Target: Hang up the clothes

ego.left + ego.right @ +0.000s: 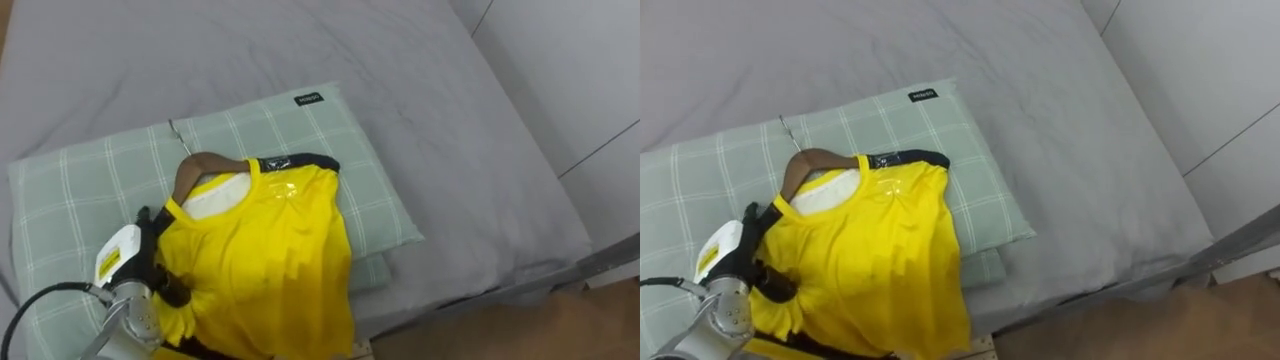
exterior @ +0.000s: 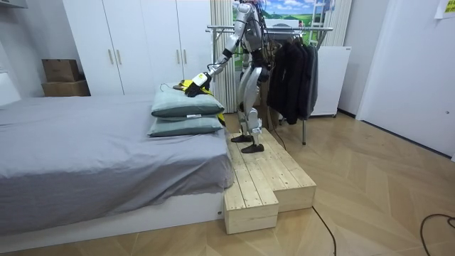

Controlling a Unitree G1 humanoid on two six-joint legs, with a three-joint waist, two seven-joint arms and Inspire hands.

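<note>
The yellow shirt (image 1: pixel 270 260) is looking like thin, smooth sports cloth, catching a slight sheen. Its hanger (image 1: pixel 205 165) is showing glossy brown wood plus a thin metal hook (image 1: pixel 178 135). The checked pillow (image 1: pixel 80 190) and grey bed sheet (image 1: pixel 400 80) are both reading as soft matt cloth. The platform (image 2: pixel 266 178) by the bed is showing pale, raw-looking planks.

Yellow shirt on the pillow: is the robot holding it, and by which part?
Not yet. The left hand is only starting to close on the yellow shirt at its shoulder edge, below the wooden hanger.
</note>
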